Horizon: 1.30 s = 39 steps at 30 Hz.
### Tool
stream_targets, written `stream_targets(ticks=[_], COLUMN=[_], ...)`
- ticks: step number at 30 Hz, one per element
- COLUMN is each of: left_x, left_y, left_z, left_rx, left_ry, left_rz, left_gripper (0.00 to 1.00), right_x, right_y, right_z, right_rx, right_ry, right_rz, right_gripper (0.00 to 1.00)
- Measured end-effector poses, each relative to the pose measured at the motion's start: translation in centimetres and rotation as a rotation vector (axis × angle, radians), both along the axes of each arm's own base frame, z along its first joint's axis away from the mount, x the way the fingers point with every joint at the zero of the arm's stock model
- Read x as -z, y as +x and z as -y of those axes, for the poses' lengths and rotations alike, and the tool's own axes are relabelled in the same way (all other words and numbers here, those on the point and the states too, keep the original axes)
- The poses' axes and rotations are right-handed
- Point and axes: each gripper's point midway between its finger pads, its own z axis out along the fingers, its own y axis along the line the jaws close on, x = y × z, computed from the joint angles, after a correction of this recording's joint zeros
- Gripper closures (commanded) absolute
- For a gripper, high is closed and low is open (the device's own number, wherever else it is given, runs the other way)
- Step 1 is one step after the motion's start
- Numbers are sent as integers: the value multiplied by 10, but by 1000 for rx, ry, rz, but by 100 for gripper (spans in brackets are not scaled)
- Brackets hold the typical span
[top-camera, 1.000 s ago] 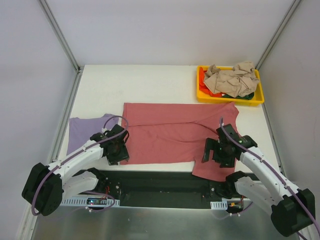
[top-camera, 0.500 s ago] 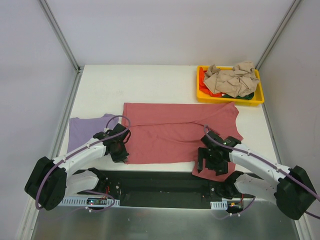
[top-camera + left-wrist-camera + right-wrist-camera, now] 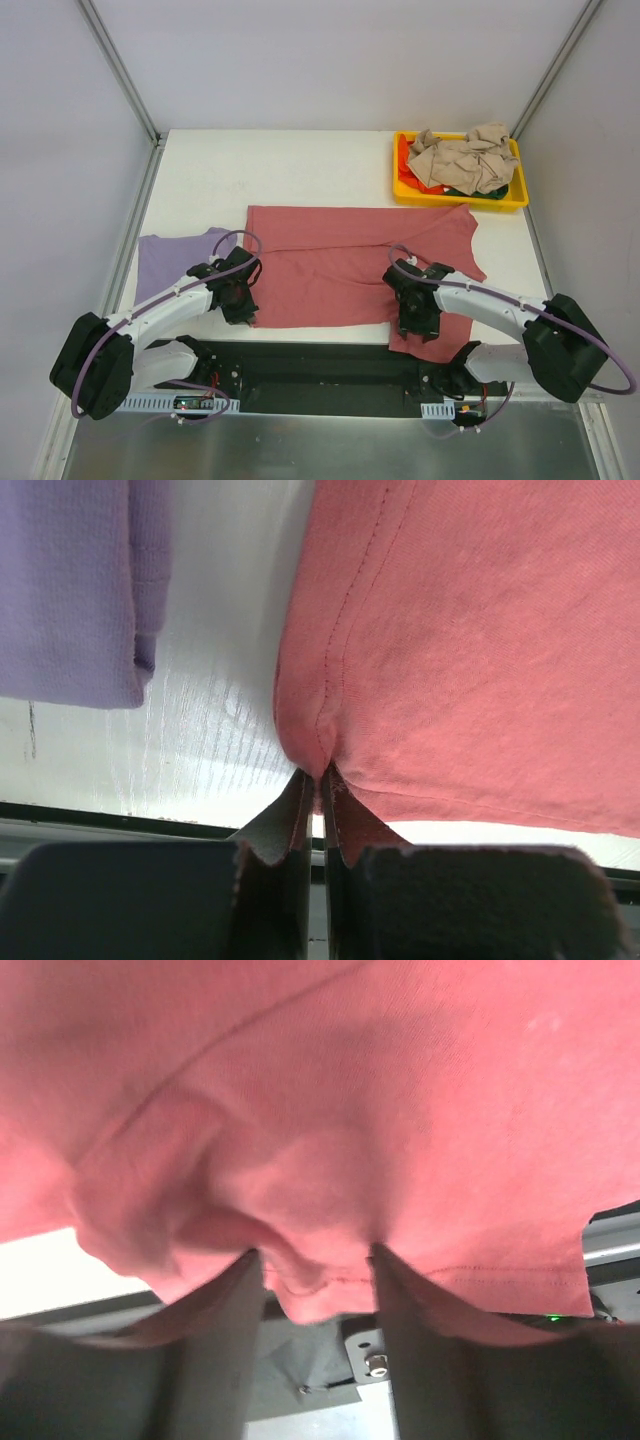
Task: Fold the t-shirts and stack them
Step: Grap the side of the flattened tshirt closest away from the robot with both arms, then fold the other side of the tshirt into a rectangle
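Pink t-shirt [image 3: 340, 265] lies flat, spreading away from both grippers, near hem right at their jaws. Left gripper [image 3: 317, 780] is pinched tight on its hem corner. Right gripper [image 3: 315, 1265] has jaws apart with bunched hem sitting between them (not clamped yet, I'd say). Get that right pinch firm before lifting, then raise both corners level so the fold lands square, clear of the lavender t-shirt [image 3: 170, 262] just outboard of the left gripper
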Motion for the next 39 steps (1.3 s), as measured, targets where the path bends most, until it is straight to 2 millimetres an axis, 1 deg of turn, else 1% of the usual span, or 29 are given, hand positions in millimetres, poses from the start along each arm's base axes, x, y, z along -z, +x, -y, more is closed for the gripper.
stream_targets(ticks=[1,2,4,5,7,8,14,16,21,26,30,31,33,36,39], left_x=[0,0,-1,-1,-1,-2,-7,-11,-27,-43,-56,-58,-61,-65,-61], left_y=[0,1,3,4,7,8,15,20,35,51,63,63,60,49,35], left_z=[0,0,-1,-1,-1,-1,0,2,11,15,16,16,12,7,3], left_rx=[1,3,9,14,19,21,19,18,17,12,-10,-13,-19,-26,-27], left_ry=[0,0,8,11,16,16,23,16,-11,-20,-30,-31,-30,-42,-54], left_rz=[2,3,11,15,22,26,55,70,121,178,210,215,215,222,201], left_gripper=[100,100,100,100,100,100,100,100,100,100,100,100,100,100,100], right_x=[0,0,0,0,0,0,-3,-10,-34,-53,-64,-65,-65,-65,-69], right_y=[3,6,9,10,11,11,13,17,36,56,66,65,56,34,16], right_z=[0,0,0,1,1,1,4,4,-1,6,7,5,5,12,16], right_rx=[-3,-1,-1,-3,-9,-14,-36,-51,-75,-78,-104,-118,-144,-176,-202], right_ry=[-9,-17,-24,-27,-30,-32,-43,-54,-42,-53,-52,-42,-27,-14,-2], right_rz=[6,16,27,30,35,36,40,44,80,94,91,86,43,-29,-75], right_gripper=[64,69,73,79,98,100,100,100,100,100,100,100,100,100,100])
